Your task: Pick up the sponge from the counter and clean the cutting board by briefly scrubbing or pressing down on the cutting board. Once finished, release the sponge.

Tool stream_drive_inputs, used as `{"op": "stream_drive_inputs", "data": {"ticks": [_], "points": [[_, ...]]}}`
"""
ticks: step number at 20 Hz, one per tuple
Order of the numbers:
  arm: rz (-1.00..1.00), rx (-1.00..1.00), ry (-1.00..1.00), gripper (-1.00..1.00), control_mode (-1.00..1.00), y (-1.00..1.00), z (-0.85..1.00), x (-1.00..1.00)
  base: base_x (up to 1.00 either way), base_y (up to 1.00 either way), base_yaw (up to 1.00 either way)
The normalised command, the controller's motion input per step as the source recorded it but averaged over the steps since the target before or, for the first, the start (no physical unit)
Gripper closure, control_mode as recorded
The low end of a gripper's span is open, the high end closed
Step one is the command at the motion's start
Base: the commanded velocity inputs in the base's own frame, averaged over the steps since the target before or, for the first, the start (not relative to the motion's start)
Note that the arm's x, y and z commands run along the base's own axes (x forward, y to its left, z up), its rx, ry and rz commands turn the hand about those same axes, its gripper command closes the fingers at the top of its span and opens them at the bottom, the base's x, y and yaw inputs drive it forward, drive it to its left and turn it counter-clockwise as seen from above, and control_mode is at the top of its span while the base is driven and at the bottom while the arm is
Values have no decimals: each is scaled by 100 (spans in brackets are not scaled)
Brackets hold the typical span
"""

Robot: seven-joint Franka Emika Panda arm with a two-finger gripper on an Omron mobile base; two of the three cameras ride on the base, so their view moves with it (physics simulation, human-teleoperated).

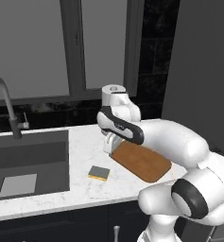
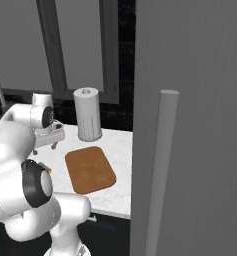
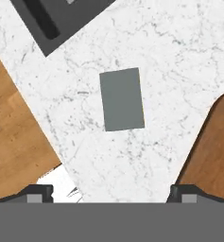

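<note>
The gripper hangs above the counter with its jaws spread wide and nothing between them; its two dark fingertips sit at the lower left and lower right of the hand view. Just above them, near the middle of that frame, lies the sponge, grey top up, flat on the marble. In the left base view the sponge rests at lower centre, beside the cutting board but apart from it, with the sink at the left. The step in hand looks like the approach for the pick. The next move probably calls for shifting over the sponge, descending straight down, and closing across its narrow sides. The arm reaches forward from the base, elbow bent, wrist pointing down.
</note>
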Motion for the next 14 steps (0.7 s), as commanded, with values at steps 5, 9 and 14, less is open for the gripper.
{"op": "stream_drive_inputs", "data": {"ticks": [5,9,14], "points": [[-29,3,-21,-100,-100,-52,78,-71,0,0,0],[-30,12,-16,-100,-100,-50,68,-70,0,0,0],[-30,16,-21,-100,-100,-20,40,-82,0,0,0]]}}
